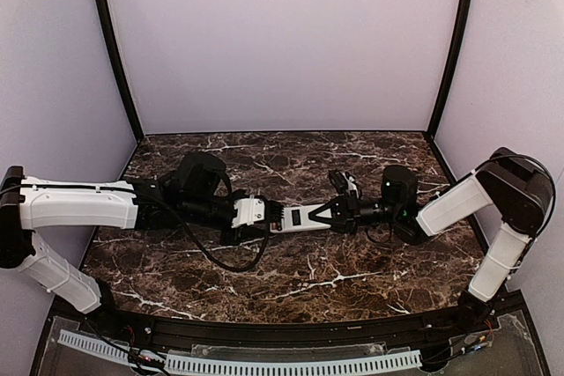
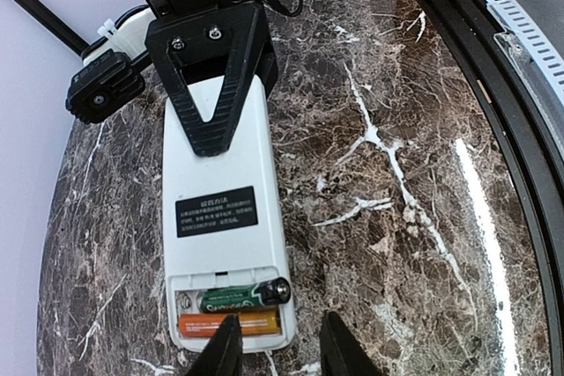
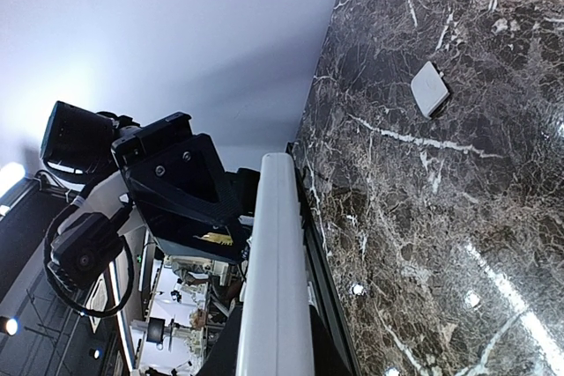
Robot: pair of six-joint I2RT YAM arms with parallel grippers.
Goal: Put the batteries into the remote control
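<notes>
The remote control [image 2: 220, 173] is held well above the marble with its white back up, and my right gripper [image 2: 216, 85] is shut on its far end. Its open compartment holds the batteries. The orange one [image 2: 233, 323] lies flat in its slot. The green one [image 2: 242, 295] sits tilted, its dark end poking past the right rim. My left gripper [image 2: 278, 354] hovers open at the compartment end, one finger over the orange battery and the other off the remote's side. From above, the remote [image 1: 300, 217] bridges the left gripper [image 1: 273, 216] and the right gripper [image 1: 335, 214]. The right wrist view shows the remote [image 3: 278, 279] edge-on.
A small white rounded plate [image 3: 429, 88], apparently the battery cover, lies on the marble table [image 1: 291, 279] beyond the remote. Purple walls enclose the table on three sides. A black rail and white cable duct [image 1: 264, 363] run along the near edge.
</notes>
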